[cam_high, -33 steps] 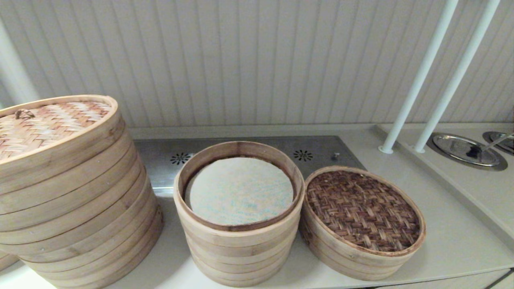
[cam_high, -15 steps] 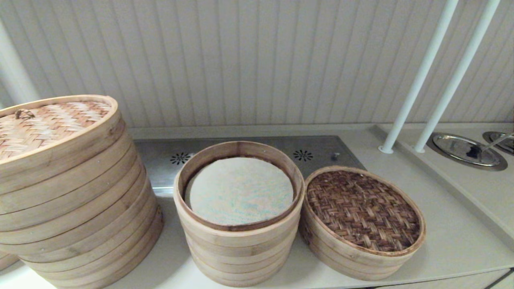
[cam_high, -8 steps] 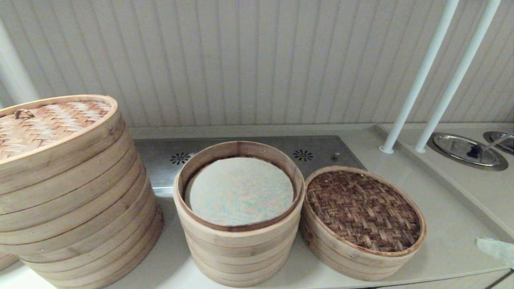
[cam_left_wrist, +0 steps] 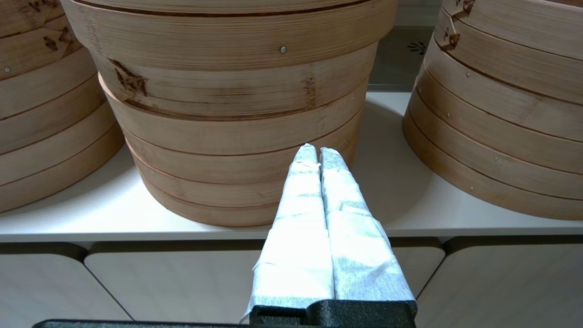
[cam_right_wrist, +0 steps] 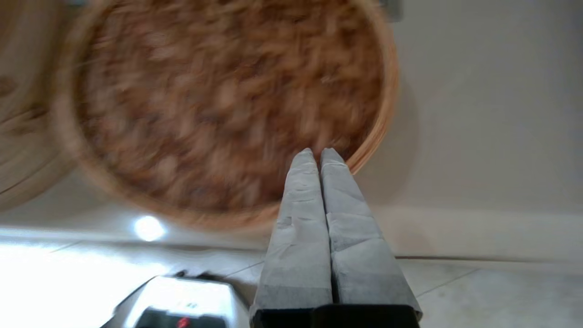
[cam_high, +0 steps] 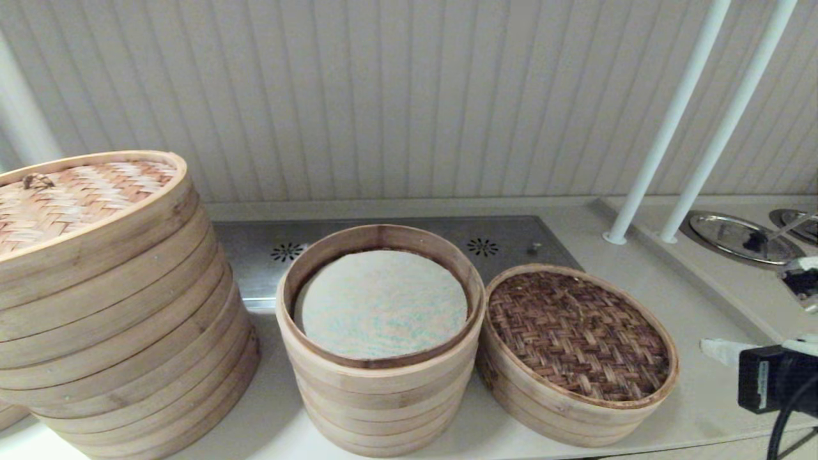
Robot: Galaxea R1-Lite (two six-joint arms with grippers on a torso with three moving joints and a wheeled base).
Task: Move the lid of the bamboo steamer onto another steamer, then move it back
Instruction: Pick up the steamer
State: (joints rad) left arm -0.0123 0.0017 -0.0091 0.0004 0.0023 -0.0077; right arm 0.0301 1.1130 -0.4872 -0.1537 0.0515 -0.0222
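From the head camera we see the bamboo steamer lid [cam_high: 578,335] on the low steamer, touching the taller open stack [cam_high: 380,338]; our right gripper [cam_high: 719,350] hangs beside it. Our left wrist shows the left gripper [cam_left_wrist: 318,152] pressed together, low before the tall lidded stack. Our right wrist shows those fingers closed, empty, above the lid's rim.

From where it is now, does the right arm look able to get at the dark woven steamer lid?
Probably yes: the right end effector, shut, is beside the bamboo steamer lid on its open side, with only bare counter between.
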